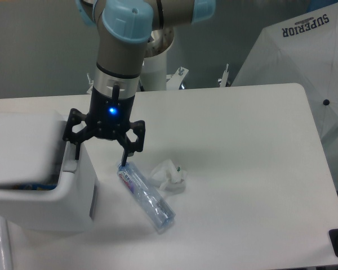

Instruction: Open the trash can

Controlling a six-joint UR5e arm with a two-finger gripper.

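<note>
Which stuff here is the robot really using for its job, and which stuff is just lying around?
For the job:
- trash can, lid lifted
- grey push tab
- end effector, open, one finger at the tab

Just lying about:
- clear plastic bottle lying on the table
- crumpled clear wrapper
- white umbrella beyond the table

The scene is evenly and fairly brightly lit, seemingly from overhead. Soft shadows are cast on the table just beside the trash can and under the bottle. A small blue light is seen glowing on the gripper, slightly bloomed. The white surfaces are nearly washed out, so edges are weakly defined. Focus is a little soft throughout, and fine print on the bottle cannot be read.
</note>
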